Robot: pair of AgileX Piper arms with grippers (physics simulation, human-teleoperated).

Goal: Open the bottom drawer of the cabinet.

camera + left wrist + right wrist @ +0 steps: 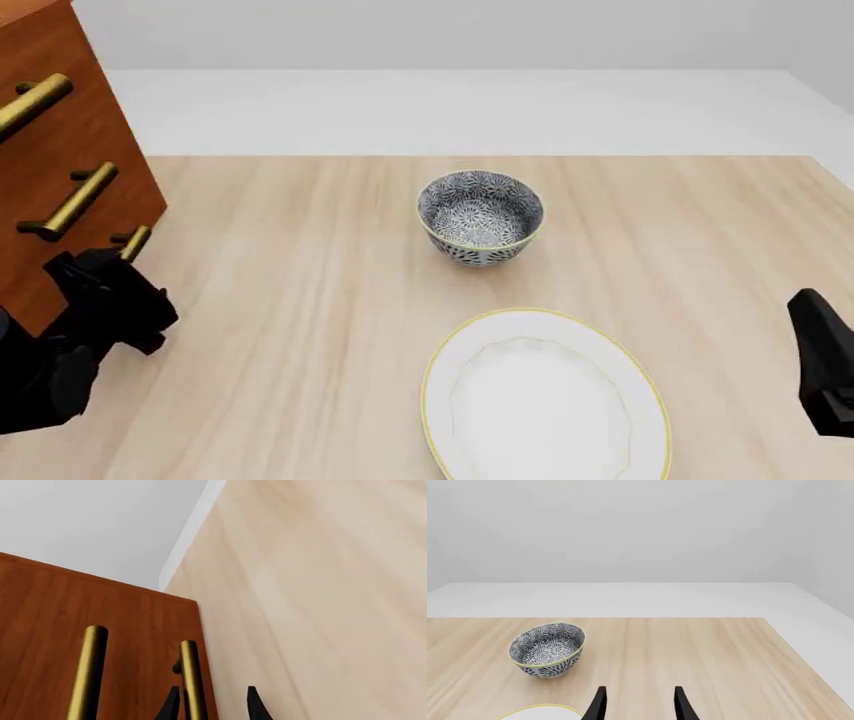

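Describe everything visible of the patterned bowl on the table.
The bowl is a round, deep, ceramic-looking vessel covered inside and out with a dense dark-blue-and-white floral pattern and edged with a thin yellowish rim. It stands upright and empty on the light wooden table, near the middle. It lies just beyond the white plate, apart from it. Nothing touches it but the table; both grippers are away from it.

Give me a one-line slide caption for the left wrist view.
Left gripper, fingers open, straddling a brass bar handle on the reddish-brown wooden cabinet, pale wooden table alongside.
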